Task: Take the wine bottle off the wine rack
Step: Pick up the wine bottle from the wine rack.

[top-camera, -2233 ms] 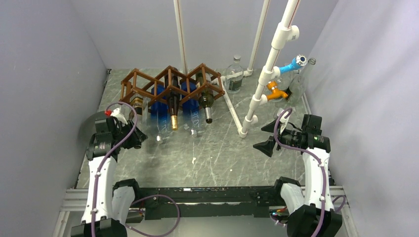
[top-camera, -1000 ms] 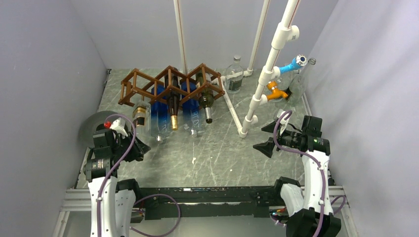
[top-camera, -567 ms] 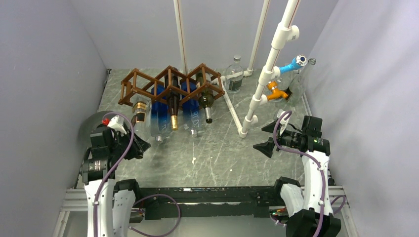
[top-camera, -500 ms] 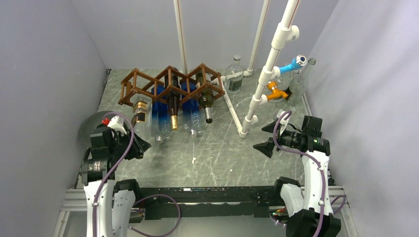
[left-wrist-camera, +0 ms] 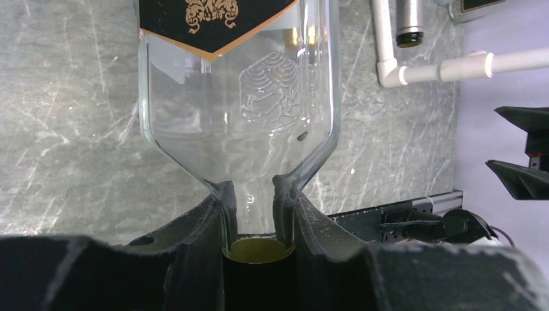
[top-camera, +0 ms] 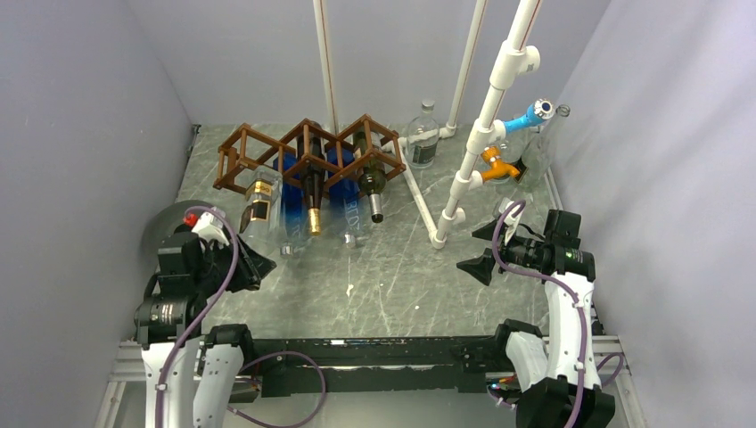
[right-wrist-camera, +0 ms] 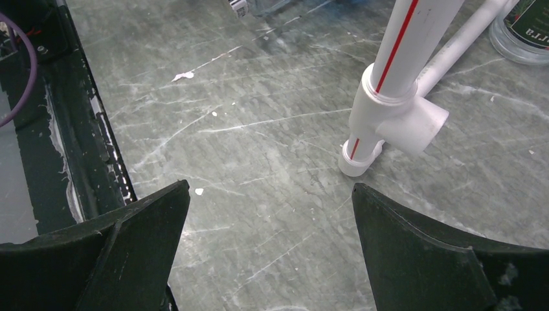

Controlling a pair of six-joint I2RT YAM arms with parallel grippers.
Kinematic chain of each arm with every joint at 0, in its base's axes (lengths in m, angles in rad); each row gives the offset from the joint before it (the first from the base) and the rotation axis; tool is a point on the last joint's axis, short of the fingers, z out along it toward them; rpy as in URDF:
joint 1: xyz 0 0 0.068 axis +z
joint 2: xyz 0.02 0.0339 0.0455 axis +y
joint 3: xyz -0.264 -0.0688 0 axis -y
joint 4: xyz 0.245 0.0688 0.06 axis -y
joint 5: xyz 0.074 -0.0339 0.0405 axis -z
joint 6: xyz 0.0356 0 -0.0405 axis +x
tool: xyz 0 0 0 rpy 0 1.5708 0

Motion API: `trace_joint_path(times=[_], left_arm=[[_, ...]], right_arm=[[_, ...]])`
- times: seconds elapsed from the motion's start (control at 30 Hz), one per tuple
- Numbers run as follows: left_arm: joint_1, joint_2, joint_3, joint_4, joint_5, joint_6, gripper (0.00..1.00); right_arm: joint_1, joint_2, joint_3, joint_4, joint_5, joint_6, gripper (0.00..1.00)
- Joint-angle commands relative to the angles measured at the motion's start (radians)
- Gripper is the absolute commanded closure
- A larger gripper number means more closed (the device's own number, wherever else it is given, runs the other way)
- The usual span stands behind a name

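The brown wooden wine rack (top-camera: 308, 147) stands at the back left of the table. A clear wine bottle (top-camera: 259, 207) with a black and gold label is held clear of the rack, in front of its left end, neck toward the near edge. My left gripper (top-camera: 249, 264) is shut on that neck. In the left wrist view the black fingers (left-wrist-camera: 217, 214) clamp the glass neck of the wine bottle (left-wrist-camera: 239, 97) just above its gold cap, the left gripper (left-wrist-camera: 252, 197) holding it over the table. My right gripper (top-camera: 481, 248) hangs open at the right with nothing in it, and the right wrist view shows the right gripper (right-wrist-camera: 270, 194) above bare marble.
Blue bottles, a dark bottle with a gold neck (top-camera: 312, 203) and a green bottle (top-camera: 371, 185) lie in the rack. A white pipe frame (top-camera: 462, 183) with blue and orange fittings rises right of centre. A clear bottle (top-camera: 423, 135) stands at the back.
My left arm has drawn back toward the near edge, sliding the clear bottle out of the rack's left end. The right arm has stayed still.
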Motion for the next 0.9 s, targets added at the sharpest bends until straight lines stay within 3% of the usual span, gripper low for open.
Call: trace_joint_path(times=[0.0,0.87], left_arm=[[-0.021,-0.035,0.11,0.17,0.083,-0.003,1.0],[-0.144,-0.001,0.145,0.308,0.256,-0.056,1.0]], right_arm=[[0.006,-0.018,0.0,0.034,-0.024,-0.008,0.01],[0.004,-0.01,-0.006,0.038,-0.024,-0.01,0.01]])
